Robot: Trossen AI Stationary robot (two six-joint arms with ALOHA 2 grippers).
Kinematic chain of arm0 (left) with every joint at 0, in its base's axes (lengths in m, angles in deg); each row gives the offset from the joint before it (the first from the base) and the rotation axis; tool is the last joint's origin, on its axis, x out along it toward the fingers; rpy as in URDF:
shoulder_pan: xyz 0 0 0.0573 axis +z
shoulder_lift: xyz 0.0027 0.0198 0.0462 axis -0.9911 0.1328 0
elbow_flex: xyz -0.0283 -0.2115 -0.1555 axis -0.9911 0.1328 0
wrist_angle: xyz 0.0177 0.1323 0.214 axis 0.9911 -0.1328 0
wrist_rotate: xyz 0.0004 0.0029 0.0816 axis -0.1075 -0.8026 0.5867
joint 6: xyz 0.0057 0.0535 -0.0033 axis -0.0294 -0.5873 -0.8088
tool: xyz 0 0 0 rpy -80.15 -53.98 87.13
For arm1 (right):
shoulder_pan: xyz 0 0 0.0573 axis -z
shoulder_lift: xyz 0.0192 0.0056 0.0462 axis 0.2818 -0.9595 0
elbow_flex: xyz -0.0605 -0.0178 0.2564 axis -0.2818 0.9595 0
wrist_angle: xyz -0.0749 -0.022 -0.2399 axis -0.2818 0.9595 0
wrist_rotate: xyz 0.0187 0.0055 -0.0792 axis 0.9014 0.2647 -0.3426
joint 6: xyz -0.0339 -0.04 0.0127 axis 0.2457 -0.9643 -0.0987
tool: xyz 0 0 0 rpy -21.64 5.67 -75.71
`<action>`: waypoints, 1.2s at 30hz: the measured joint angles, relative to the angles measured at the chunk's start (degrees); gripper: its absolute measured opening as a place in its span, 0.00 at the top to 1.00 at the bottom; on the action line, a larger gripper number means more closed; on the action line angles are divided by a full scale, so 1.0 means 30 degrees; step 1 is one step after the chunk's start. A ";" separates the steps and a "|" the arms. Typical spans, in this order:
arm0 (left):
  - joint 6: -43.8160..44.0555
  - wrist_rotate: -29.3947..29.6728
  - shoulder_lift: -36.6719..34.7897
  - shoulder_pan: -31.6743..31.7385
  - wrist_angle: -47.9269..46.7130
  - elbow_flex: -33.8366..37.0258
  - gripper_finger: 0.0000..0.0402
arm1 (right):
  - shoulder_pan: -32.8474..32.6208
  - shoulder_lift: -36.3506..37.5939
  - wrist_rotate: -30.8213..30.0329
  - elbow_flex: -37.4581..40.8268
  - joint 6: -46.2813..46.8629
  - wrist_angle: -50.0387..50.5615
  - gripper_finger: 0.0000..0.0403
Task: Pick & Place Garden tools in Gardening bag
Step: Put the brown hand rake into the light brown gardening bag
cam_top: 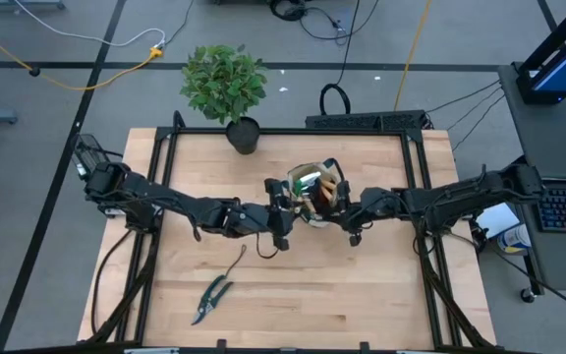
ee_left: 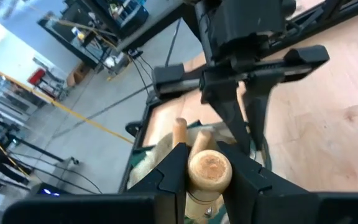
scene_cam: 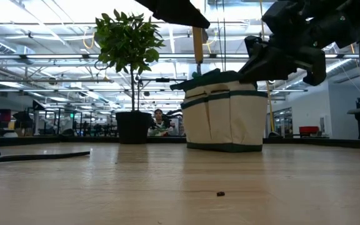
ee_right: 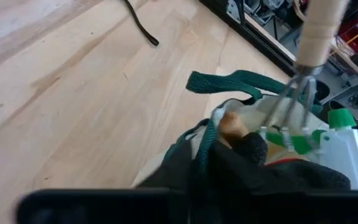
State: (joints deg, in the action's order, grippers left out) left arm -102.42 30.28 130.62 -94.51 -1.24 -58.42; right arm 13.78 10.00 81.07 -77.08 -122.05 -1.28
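The gardening bag (cam_top: 314, 193) stands upright near the middle of the desk (cam_top: 362, 295), just in front of the potted plant (cam_top: 226, 88), with both arms meeting over its mouth. The left claw (ee_left: 209, 171) is pinching the round wooden end of a hand rake (ee_right: 303, 68) and holds it upright above the bag, tines pointing down into the opening, where other wooden handles already stand. The right claw (cam_top: 347, 202) is at the far rim of the bag from the left arm; its wrist view shows green trim and a loop handle (ee_right: 235, 81) running under its fingers, but whether they are pressed onto the fabric or only beside it I cannot tell. To do this step well, I judge the rake should go down straight and slowly into a gap between the handles already inside, so the tines do not snag the trim or the loop, while the other arm keeps the soft rim steady and wide; the left claw should let go only once the tool head rests on the bottom, or the rake may tip out. Counted: one bag, one plant, one rake in the air, at least two wooden handles in the bag, and on the desk nearer the front edge than the bag one pair of pruning shears (cam_top: 210, 300), yet to be packed
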 joint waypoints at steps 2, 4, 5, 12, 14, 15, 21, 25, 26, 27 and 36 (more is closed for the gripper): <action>0.0668 0.0007 0.0000 0.0089 -0.0429 0.0000 0.81 | 0.0000 0.0000 -0.0007 0.0000 -0.0032 0.0011 0.97; 0.1350 0.0020 0.0000 0.0279 -0.0911 0.0000 0.81 | -0.0004 -0.0007 0.0022 0.0000 0.0305 -0.0001 0.97; 0.1677 0.0015 0.0000 0.0408 -0.1131 0.0000 0.81 | -0.0036 -0.0007 0.0066 0.0000 0.0649 -0.0044 0.97; 0.3867 -0.0579 -0.0007 0.1815 -0.2218 0.0000 0.81 | -0.0742 -0.0022 0.1445 0.0015 0.1665 -0.1011 0.99; 0.4537 -0.1582 -0.0007 0.2302 -0.2692 0.0000 0.81 | -0.0997 -0.0022 0.1530 0.0015 0.1671 -0.1559 0.98; 0.4915 -0.2109 -0.0010 0.2529 -0.2876 0.0000 0.81 | -0.1106 -0.0022 0.1522 0.0015 0.1658 -0.1751 0.99; 0.4755 -0.3220 0.0000 0.3205 -0.3950 0.0007 0.81 | -0.1297 -0.0022 0.1502 0.0015 0.1446 -0.2100 0.99; 0.3137 -0.4398 0.0000 0.3220 -0.2789 0.0015 0.81 | -0.1271 -0.0022 0.1541 0.0015 0.1312 -0.2136 0.99; 0.3000 -0.4923 0.0004 0.3220 -0.2376 0.0015 0.81 | -0.1268 -0.0022 0.1545 0.0015 0.1308 -0.2136 0.99; 0.2911 -0.5420 0.0072 0.3210 -0.1829 0.0015 0.81 | -0.1268 -0.0022 0.1545 0.0015 0.1311 -0.2136 0.99; 0.2765 -0.6564 0.1246 0.3001 0.0655 0.0011 0.81 | -0.1233 -0.0123 0.1459 0.0015 0.1088 -0.2158 0.99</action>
State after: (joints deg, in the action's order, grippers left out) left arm -94.13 10.59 134.36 -85.51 0.72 -58.38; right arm 10.08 9.63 85.45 -77.04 -118.78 -7.75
